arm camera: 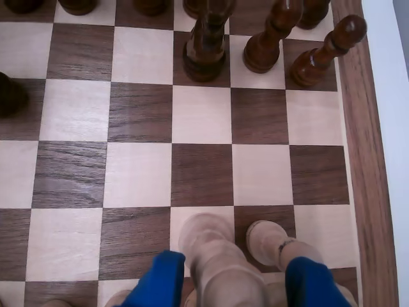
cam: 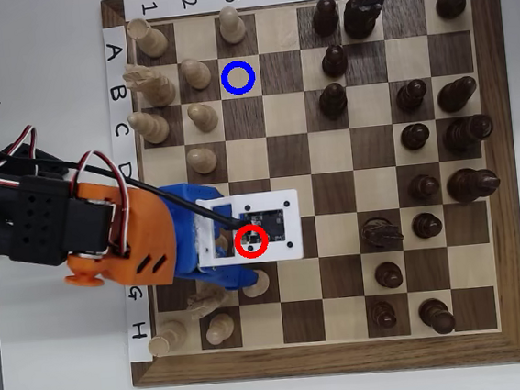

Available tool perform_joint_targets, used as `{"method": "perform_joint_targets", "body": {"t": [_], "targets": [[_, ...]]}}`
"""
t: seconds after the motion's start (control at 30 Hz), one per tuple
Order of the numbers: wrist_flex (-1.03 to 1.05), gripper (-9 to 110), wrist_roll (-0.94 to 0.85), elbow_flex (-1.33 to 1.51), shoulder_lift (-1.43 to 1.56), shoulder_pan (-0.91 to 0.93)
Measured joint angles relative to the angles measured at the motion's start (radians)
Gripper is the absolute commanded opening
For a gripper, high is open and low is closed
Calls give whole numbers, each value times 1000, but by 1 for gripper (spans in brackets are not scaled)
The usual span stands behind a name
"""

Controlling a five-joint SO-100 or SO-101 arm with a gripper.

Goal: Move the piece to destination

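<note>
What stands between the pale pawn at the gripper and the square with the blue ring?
Nothing visible. In the overhead view the squares leading to the blue ring are bare; pale pawns stand one column aside. The pawn and the squares nearest it are hidden there under the arm.

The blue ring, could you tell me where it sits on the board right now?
In the overhead view the blue ring marks the light square in row B, column 3, near the board's upper left, with a cream pawn just left of it and another cream piece directly above.
</note>
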Motion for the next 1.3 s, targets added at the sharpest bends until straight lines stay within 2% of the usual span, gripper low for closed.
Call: {"method": "perform_joint_targets", "body": {"t": [0.47, 1.3], "targets": [[-32, 1, 0, 0, -6, 26], [-28, 0, 11, 0, -2, 38]]}}
